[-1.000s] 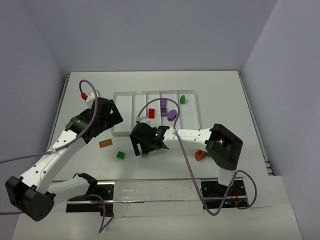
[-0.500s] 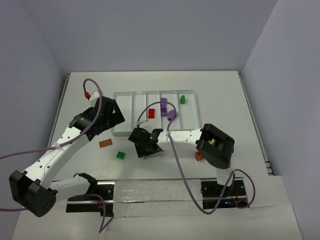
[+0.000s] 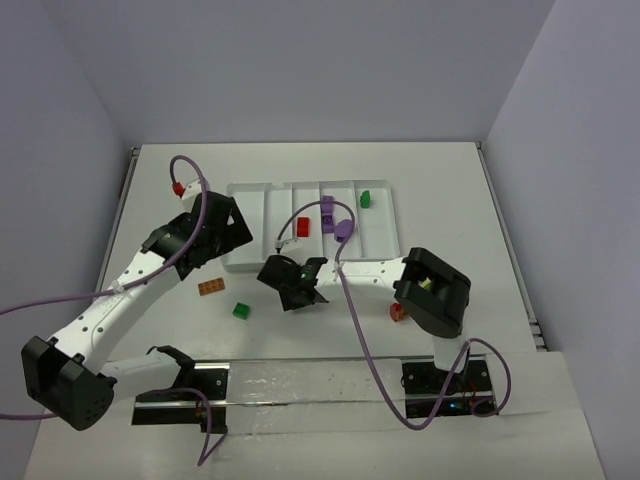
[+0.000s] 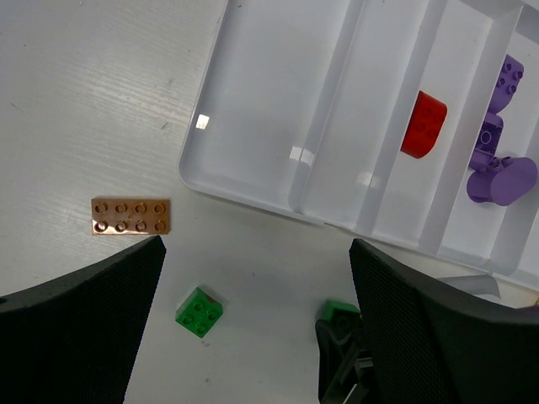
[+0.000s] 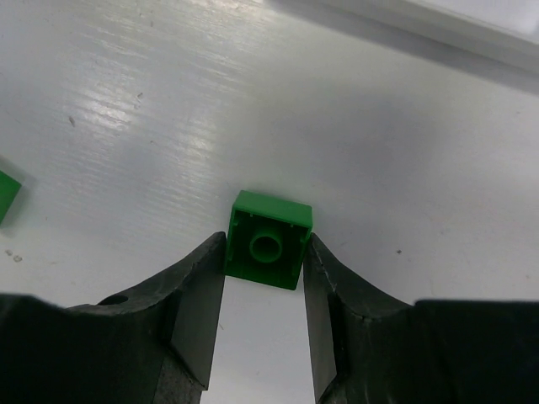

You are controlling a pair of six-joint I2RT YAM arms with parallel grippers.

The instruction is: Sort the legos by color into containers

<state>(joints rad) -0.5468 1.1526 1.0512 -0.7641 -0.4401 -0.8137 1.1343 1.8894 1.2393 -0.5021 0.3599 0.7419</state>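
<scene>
I have the right claw down on the counter, just in front of the near rim of the tray. It is pinching a green brick: one finger lies flat against each side wall. The brick sits square between them, so I expect it to lift without twisting. It rests on the counter, not yet raised.

My reading is that this brick belongs with the other green one, which already sits alone in the rightmost compartment. A red brick has the middle compartment to itself, and the purple pieces lie together in the next one along. That grouping tells me which slot each colour owns. The two leftmost slots hold nothing I can see.

The left claw hangs spread wide above the tray's near left corner, gripping nothing. From there it could reach the orange-brown flat plate and the small green brick lying loose on the counter below it. It also stays out of the right arm's path to the tray.

Beside the right arm's elbow, a red brick waits on the counter. There may be another piece with it, but the arm hides that spot.
</scene>
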